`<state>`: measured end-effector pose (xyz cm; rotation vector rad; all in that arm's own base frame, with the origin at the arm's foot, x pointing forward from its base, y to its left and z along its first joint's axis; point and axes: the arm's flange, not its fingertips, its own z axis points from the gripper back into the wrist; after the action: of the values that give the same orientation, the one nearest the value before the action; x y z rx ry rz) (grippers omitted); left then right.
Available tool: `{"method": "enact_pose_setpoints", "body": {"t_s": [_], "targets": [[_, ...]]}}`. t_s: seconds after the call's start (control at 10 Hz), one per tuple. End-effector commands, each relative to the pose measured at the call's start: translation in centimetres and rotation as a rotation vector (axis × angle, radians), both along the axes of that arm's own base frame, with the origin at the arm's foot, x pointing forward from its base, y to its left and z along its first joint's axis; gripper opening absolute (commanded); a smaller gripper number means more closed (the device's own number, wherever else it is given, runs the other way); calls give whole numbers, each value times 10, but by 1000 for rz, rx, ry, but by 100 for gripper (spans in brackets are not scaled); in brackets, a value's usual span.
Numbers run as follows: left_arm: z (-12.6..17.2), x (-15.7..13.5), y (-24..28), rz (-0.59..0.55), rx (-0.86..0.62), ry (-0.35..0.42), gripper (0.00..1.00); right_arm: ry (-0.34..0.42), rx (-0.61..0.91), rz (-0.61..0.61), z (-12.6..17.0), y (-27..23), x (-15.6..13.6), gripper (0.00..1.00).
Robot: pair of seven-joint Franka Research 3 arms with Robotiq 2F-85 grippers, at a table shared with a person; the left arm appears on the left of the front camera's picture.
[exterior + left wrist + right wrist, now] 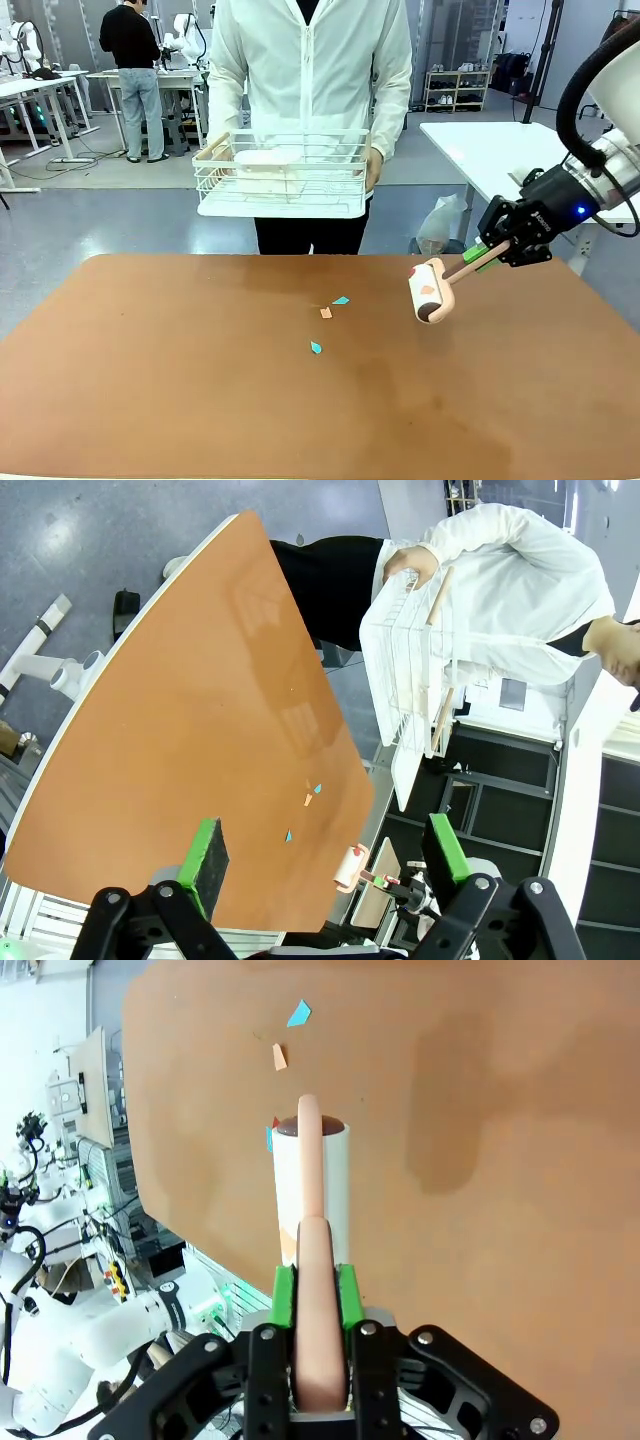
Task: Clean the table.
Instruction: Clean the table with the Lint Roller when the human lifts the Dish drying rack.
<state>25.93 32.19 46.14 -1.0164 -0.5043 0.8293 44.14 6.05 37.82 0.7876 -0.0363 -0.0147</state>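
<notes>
**Item 1. Bench** (200, 380). Large reddish-brown top with rounded corners. It took up the near half of the front view and ran from the robot's side to the person's. The surface was matte and bare apart from Items 6 to 8.

**Item 2. Person** (310, 60). Stood at the far edge in a white jacket, clear of the top, with both hands on Item 3.

**Item 3. Wire basket** (285, 175). White, held level at waist height, beyond the bench and not resting on it.

**Item 4. Left end effector** (325, 850). Raised high above the bench, fingers spread wide, nothing between the green pads.

**Item 5. Right end effector** (490, 255). Reached in from the right with its pads clamped on the pink handle of the lint roller (430, 290). The roller's drum pointed toward the middle of the top. Whether the drum touched the surface could not be told. Small coloured flecks showed on its sheet.

**Items 6 to 8. Paper scraps.** A teal scrap (341, 300) and an orange scrap (326, 313) lay close together near mid-bench. A second teal scrap (316, 348) lay nearer the robot. All three were to the left of the drum and apart from it.

**Handling note, judged.** The step in hand looked like rolling up the scraps.
- Lower the drum until it lies flat along its whole width.
- Draw it leftward over the paired scraps with light, even pressure so that it turns rather than skids.
- Make a separate pass for the nearer scrap.
- Pressing too hard could push the light paper ahead of the drum.
</notes>
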Motion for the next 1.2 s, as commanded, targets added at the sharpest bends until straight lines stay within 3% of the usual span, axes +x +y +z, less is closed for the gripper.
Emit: {"method": "enact_pose_setpoints", "body": {"t_s": [0.0, 0.2, 0.4, 0.6, 1.1], "targets": [[1, -2, 4, -9, -5, -26, 100, -11, 9, 67, -29, 21, 24, 21], [1, -2, 4, -9, -5, -26, 100, -7, -75, 49, -55, 37, 43, 21], [1, -2, 4, -9, -5, -26, 100, -63, -76, 38, -67, 46, 54, 21], [1, -2, 4, -9, -5, -26, 100, -49, -73, -13, -81, 53, 59, 21], [1, -2, 4, -9, -5, -26, 100, -67, -60, -63, -85, 53, 70, 21]]}}
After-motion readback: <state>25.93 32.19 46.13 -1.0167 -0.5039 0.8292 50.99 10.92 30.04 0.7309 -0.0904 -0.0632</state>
